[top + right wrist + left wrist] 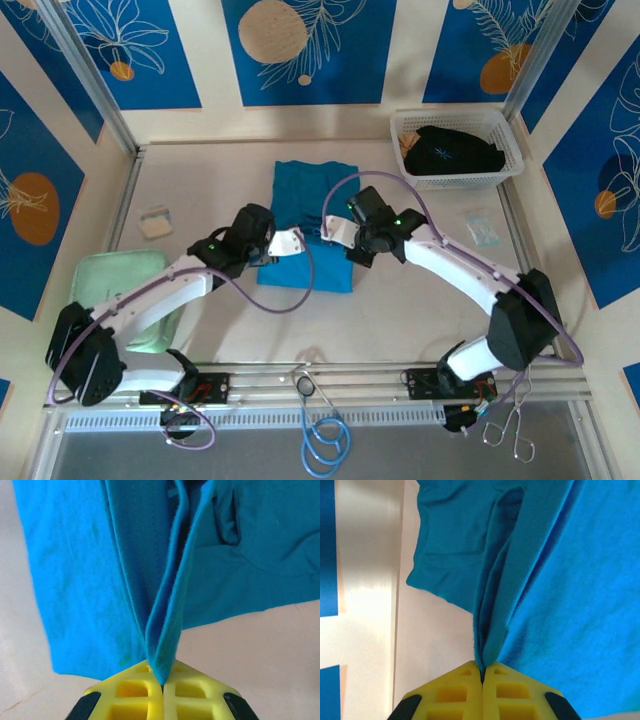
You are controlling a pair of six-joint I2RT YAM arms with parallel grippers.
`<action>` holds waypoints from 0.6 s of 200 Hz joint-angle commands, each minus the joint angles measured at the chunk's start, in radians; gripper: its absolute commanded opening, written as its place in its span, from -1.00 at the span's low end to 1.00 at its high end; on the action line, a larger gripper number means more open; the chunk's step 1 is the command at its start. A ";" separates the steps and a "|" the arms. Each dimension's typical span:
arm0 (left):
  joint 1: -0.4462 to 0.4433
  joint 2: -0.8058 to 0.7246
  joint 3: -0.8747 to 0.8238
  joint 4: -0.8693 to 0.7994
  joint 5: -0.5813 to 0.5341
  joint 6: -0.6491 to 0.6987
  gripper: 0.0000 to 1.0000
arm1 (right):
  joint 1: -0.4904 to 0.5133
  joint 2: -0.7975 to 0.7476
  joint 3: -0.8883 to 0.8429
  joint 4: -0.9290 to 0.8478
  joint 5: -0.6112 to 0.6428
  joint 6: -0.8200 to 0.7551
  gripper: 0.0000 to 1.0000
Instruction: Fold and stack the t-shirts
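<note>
While both arms lean in over the middle of the table (400, 310), the teal shirt (305, 195) lies between them, its far edge short of the back wall and its near edge well clear of the arm bases. Left gripper (482, 669): yellow fingers pressed together, pinching a raised ridge of teal cloth that runs up and away from the tips. Right gripper (161, 680): same story, jaws closed on a folded ridge of the same shirt, a hem edge standing up between the pads.

Room to move? Bare table to the right of the shirt, and more on the near side in front of the bases. On the left, a strip of bare surface runs along the metal rail (128, 210), and the green pad (110, 275) sits near the left arm's elbow. Far right corner, the white basket (512, 150) holds the black shirt (455, 150), well apart from the teal one.

Now the hard parts. From above, the wrists and a purple cable (300, 300) cover the middle of the teal shirt, so the pinch points are hidden there. Both wrist views cut the shirt off at the frame edges. Mesh walls hide the black shirt's lower part, and its pale mark is too small to read. A small pale object (155, 222) by the left rail and a clear packet (482, 228) near the basket, hard to say what either is.
</note>
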 commanded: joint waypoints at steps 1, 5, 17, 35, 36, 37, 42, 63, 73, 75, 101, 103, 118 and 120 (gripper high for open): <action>0.047 0.068 0.031 0.129 0.037 0.044 -1.00 | -0.033 0.066 0.033 0.054 0.039 -0.004 -1.00; 0.053 0.081 0.032 0.146 0.038 0.045 -1.00 | -0.038 0.078 0.036 0.065 0.045 -0.001 -1.00; 0.068 0.120 0.036 0.192 0.039 0.053 -1.00 | -0.051 0.115 0.047 0.096 0.063 0.009 -1.00; 0.087 0.180 0.040 0.245 0.038 0.065 -1.00 | -0.068 0.164 0.065 0.133 0.068 0.031 -1.00; 0.087 0.183 0.041 0.248 0.038 0.066 -1.00 | -0.068 0.167 0.066 0.136 0.068 0.032 -1.00; 0.088 0.186 0.041 0.251 0.038 0.065 -1.00 | -0.069 0.170 0.067 0.138 0.067 0.034 -1.00; 0.093 0.201 0.042 0.263 0.039 0.068 -1.00 | -0.073 0.183 0.072 0.148 0.067 0.040 -1.00; 0.110 0.260 0.039 0.317 0.037 0.068 -1.00 | -0.084 0.238 0.087 0.181 0.065 0.057 -1.00; 0.115 0.285 0.035 0.345 0.033 0.062 -1.00 | -0.087 0.264 0.091 0.200 0.066 0.061 -1.00; 0.117 0.290 0.034 0.350 0.030 0.062 -1.00 | -0.087 0.268 0.091 0.205 0.066 0.063 -1.00; 0.128 0.347 0.024 0.410 0.014 0.062 -1.00 | -0.098 0.331 0.108 0.236 0.074 0.085 -1.00; 0.129 0.352 0.024 0.415 0.013 0.061 -1.00 | -0.099 0.335 0.110 0.238 0.077 0.086 -1.00; 0.132 0.381 0.024 0.448 0.013 0.062 -1.00 | -0.104 0.369 0.123 0.245 0.090 0.101 -1.00; 0.133 0.385 0.025 0.453 0.014 0.062 -1.00 | -0.105 0.373 0.126 0.245 0.091 0.104 -1.00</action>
